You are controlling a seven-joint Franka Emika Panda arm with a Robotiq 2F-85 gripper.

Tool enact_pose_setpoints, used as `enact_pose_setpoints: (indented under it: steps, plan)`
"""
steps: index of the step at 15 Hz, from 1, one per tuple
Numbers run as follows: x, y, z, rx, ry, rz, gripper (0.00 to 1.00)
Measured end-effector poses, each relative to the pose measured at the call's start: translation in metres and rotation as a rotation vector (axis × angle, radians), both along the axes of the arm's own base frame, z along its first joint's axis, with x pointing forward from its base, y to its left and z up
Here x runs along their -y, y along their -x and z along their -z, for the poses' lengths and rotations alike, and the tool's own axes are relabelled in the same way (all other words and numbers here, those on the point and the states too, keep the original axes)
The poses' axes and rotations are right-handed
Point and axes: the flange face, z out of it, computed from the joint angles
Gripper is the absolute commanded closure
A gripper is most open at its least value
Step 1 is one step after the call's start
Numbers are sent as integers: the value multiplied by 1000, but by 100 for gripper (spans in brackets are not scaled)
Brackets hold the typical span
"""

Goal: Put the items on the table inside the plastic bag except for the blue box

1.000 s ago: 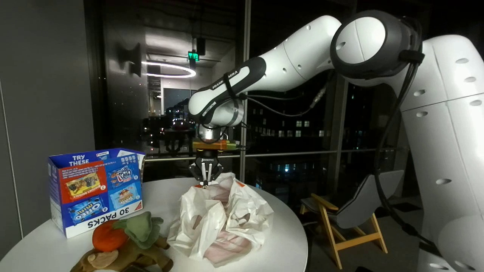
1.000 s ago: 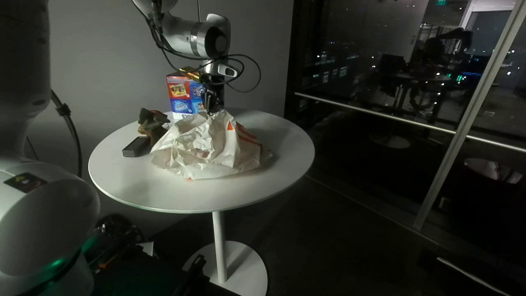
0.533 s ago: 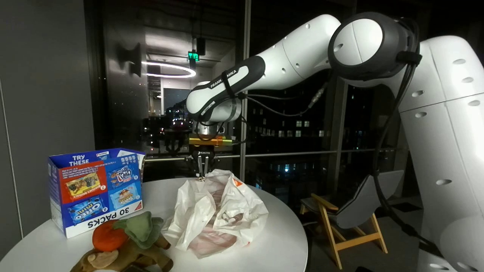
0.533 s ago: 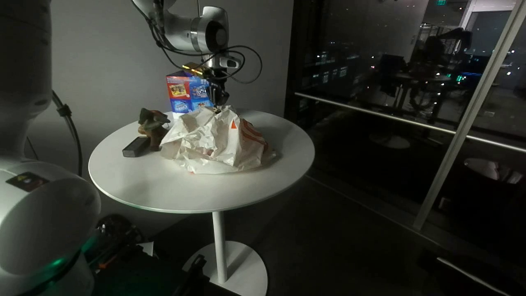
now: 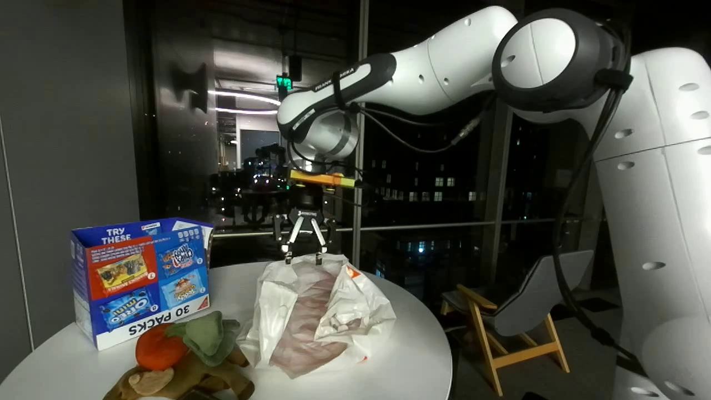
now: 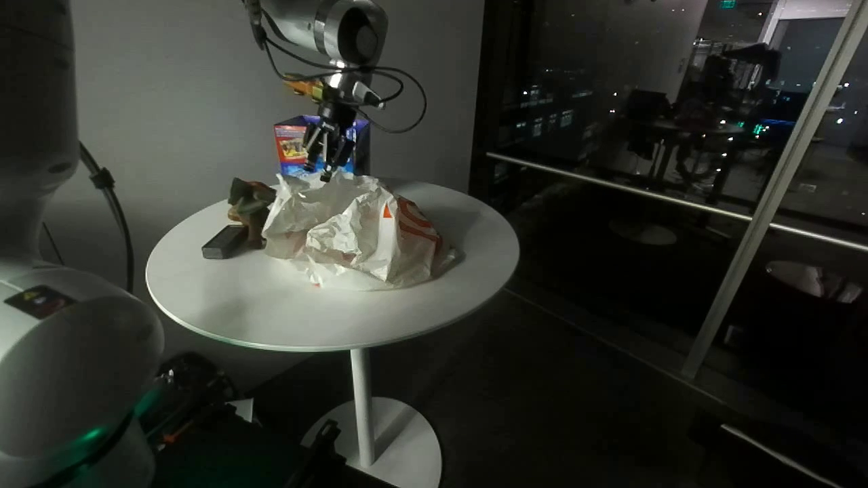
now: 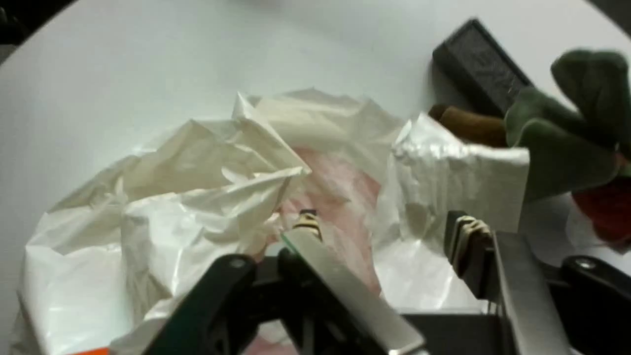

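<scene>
My gripper (image 5: pixel 304 258) stands open just above the rim of the white plastic bag (image 5: pixel 278 308). In the wrist view its fingers are spread over the crumpled bag (image 7: pixel 182 212), with nothing gripped between them; whether a fingertip brushes the plastic I cannot tell. The bag's mouth gapes toward an exterior view, showing a pinkish inside. Beside it lies a brown plush toy (image 5: pixel 183 383) with a red-orange ball shape (image 5: pixel 161 347) and green leaves (image 5: pixel 208 336). A dark grey block (image 6: pixel 225 242) rests close to the plush. Behind these stands the blue box (image 5: pixel 139 278), printed with snack pictures.
Everything stands on a round white table (image 6: pixel 305 318) whose edge curves close to the box and plush. A grey wall (image 6: pixel 183 95) rises behind the table in an exterior view. A chair (image 5: pixel 511 311) is on the floor beyond.
The gripper was shut at the bag's rim and shifted it; now its fingers have spread apart, letting go, and it has risen a little. The bag's mouth shows wider.
</scene>
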Motion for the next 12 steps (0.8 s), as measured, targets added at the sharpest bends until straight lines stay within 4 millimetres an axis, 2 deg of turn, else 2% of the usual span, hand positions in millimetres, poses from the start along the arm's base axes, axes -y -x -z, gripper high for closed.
enact_pose_setpoints:
  steps: [1, 2, 4, 6, 9, 12]
  plan:
    - [-2, 10, -14, -29, -32, -45, 0]
    - [-5, 19, -27, -45, -59, -91, 3]
    - [-15, 36, -51, -53, -99, -189, 0]
    - [-36, 50, -63, -47, -128, -293, 0]
    - [-92, 69, -63, -48, -153, -451, 1]
    - [-155, 92, -51, -62, -135, -613, 0]
